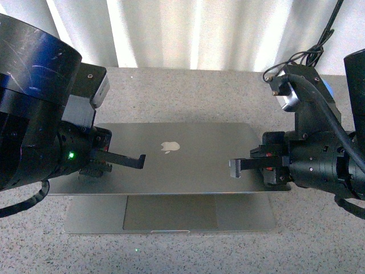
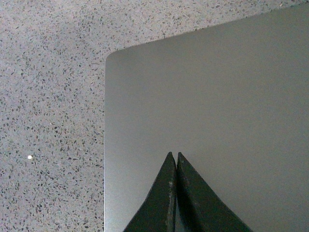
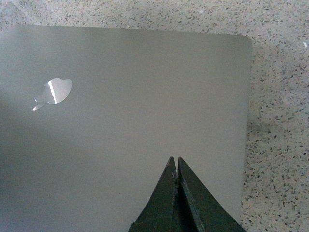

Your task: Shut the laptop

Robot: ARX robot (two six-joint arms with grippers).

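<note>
Directly below: laptop [image 1: 188, 171] is set, lid nearly down, long axis 9-to-3.
left gripper [image 1: 140, 161]: clenched, empty, at 9 of logo [image 1: 170, 146].
right gripper [image 1: 234, 167]: clenched, empty, at 3, equally near.

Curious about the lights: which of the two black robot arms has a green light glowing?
The black left arm: a green light glows just behind the left gripper. The right arm shows none.
</note>
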